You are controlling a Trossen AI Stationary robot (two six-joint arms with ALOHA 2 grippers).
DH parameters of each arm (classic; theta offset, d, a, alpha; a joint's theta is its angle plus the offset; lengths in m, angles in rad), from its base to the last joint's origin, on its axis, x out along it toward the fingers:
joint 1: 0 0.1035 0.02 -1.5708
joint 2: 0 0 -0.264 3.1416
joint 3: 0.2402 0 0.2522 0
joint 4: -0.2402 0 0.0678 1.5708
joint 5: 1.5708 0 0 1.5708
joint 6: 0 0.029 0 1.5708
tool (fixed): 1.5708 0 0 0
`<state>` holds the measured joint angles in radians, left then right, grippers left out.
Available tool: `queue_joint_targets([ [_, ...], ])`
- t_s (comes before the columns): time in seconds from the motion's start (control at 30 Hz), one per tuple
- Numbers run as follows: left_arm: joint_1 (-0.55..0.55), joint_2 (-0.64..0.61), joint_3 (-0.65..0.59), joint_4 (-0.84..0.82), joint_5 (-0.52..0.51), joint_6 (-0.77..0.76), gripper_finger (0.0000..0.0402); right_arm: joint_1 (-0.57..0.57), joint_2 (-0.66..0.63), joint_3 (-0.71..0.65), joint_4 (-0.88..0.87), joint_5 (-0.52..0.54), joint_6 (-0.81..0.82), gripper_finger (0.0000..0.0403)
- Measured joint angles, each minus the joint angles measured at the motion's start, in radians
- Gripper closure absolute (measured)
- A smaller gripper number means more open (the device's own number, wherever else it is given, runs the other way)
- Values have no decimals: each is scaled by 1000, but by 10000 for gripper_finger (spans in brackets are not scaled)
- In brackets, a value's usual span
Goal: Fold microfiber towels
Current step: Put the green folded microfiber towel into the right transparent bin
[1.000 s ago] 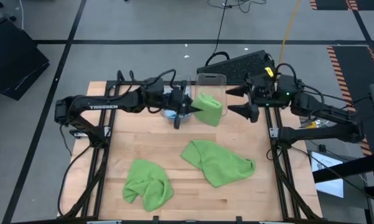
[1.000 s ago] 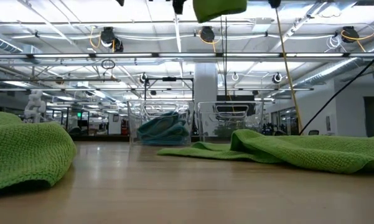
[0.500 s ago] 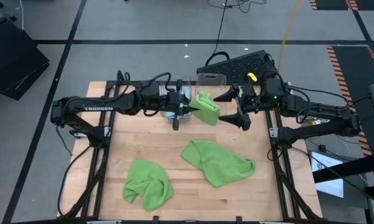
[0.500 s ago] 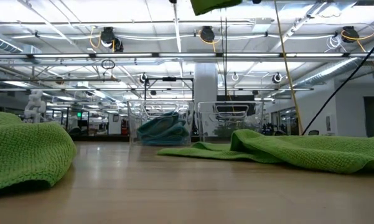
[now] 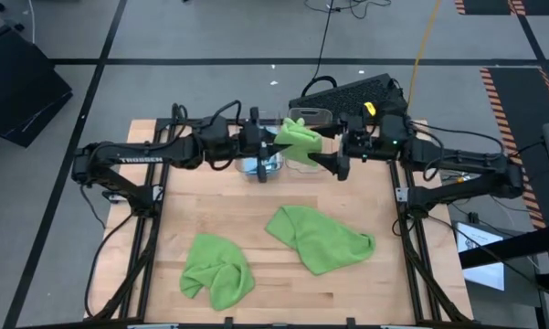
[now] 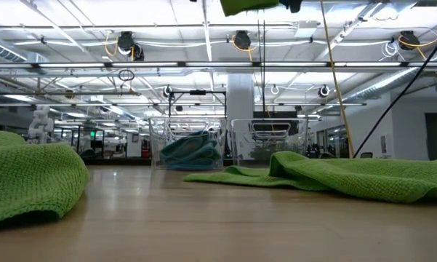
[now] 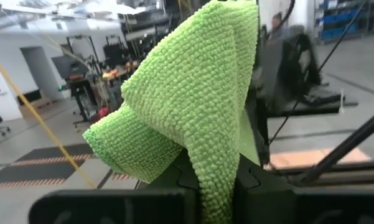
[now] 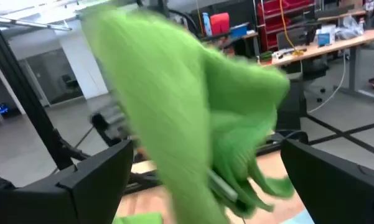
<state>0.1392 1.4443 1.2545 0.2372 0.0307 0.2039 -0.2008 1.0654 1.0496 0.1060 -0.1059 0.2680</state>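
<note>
My left gripper (image 5: 272, 149) is shut on a lime green towel (image 5: 298, 141) and holds it high over the table's far middle; the towel's lower edge shows at the top of the low view (image 6: 247, 6). My right gripper (image 5: 331, 155) is open, level, right beside the towel's right side. In the right wrist view its fingers stand on either side of the towel (image 8: 193, 124); I cannot tell whether they touch it. Two more green towels lie crumpled on the table, one near left (image 5: 217, 270) and one middle right (image 5: 322, 238). My left gripper pinches a bunched fold of the green towel (image 7: 216, 168) between its two fingers, coming level from the table's left. Several layers are gathered there. The towel is lifted clear of the table and stands out beyond the fingers, its free folds drooping slack.
Two clear bins stand at the table's far edge: one holds folded light blue towels (image 6: 187, 148), right under my left gripper (image 5: 258, 166); the other (image 6: 265, 142) looks empty. A dark case (image 5: 347, 91) lies beyond the far edge. Bare wood lies between the two loose towels.
My right gripper has gone toward the table's left, up to the held towel, staying open. My left gripper has lifted the towel a little higher and toward the far edge; the towel stays bunched and clear of the table.
</note>
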Motion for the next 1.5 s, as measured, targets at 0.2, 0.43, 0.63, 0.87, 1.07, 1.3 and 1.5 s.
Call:
queue_joint_targets([
  [0.2,-28,0,0,-2,27,-11,371,-10,50,0,74,16,0,3],
  [0.43,-57,0,0,1,69,-29,371,-34,65,0,150,-121,-2,10],
  [0.63,-56,0,0,3,47,-21,371,-35,76,0,153,-139,24,76],
  [0.87,-55,0,0,2,47,-21,371,-35,106,0,174,-202,93,216],
  [1.07,-55,0,0,-4,42,-23,371,-35,109,0,193,-224,85,353],
  [1.3,-57,-1,0,-7,-56,-140,370,-40,110,0,198,-229,110,376],
  [1.5,-57,-4,0,-58,-126,-261,320,-92,96,-2,180,-240,182,389],
])
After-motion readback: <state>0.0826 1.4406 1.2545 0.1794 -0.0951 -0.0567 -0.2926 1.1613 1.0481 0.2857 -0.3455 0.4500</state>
